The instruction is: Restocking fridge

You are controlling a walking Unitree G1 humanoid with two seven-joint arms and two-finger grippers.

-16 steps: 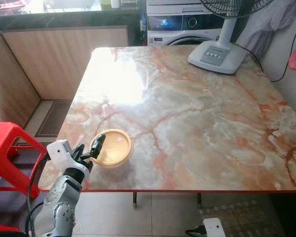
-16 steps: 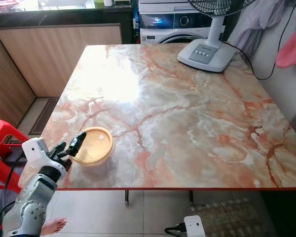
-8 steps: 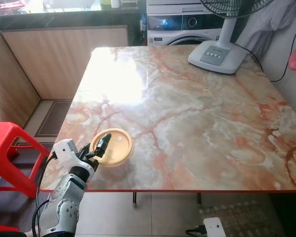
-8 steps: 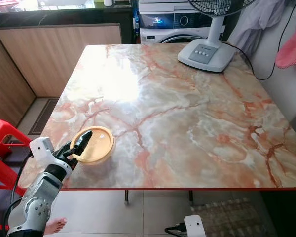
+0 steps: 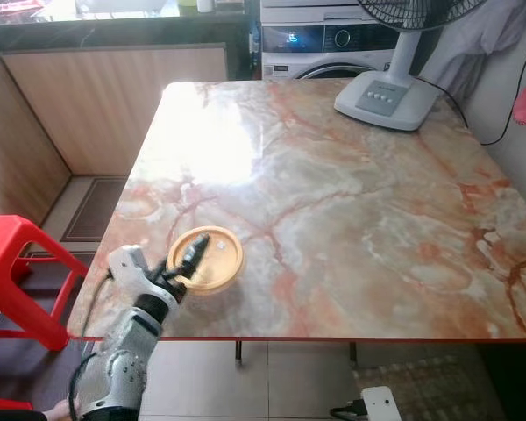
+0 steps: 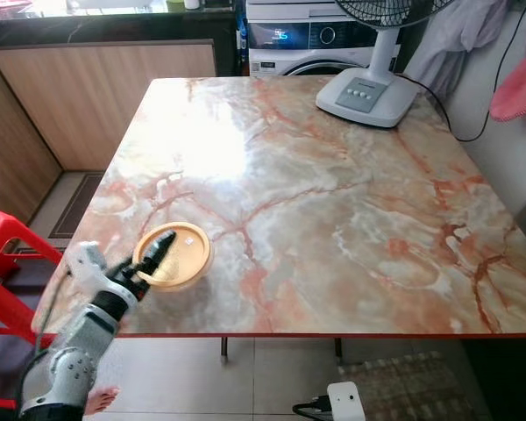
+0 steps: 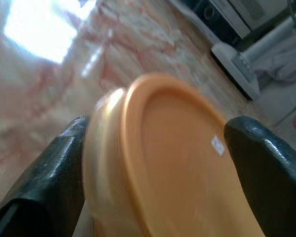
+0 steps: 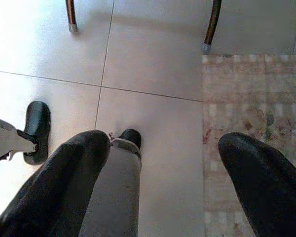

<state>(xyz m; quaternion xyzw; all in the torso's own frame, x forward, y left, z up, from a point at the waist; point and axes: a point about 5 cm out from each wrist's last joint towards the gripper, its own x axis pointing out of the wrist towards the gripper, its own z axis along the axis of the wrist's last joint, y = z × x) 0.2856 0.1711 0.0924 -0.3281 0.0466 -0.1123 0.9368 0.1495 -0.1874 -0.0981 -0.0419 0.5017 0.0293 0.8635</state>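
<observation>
The tub (image 5: 207, 259) is straddled by the left gripper (image 5: 186, 260), fingers spread (not yet pinching). It could be nudged off the table (image 5: 351, 202) edge

Marble table (image 5: 351, 202) glares under light; red stool (image 5: 9, 263) beside it; tiled floor (image 8: 153, 59) below.

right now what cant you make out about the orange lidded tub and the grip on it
- What the tub holds: the orange lid covers it in the eye views and the left wrist view.
- Whether the left gripper fingers actually touch the tub: the left wrist view is blurred there.
- The small label on the lid: too small and blurred to read.
- The tub's near side: the fingers stand in front of it in the eye views.
</observation>
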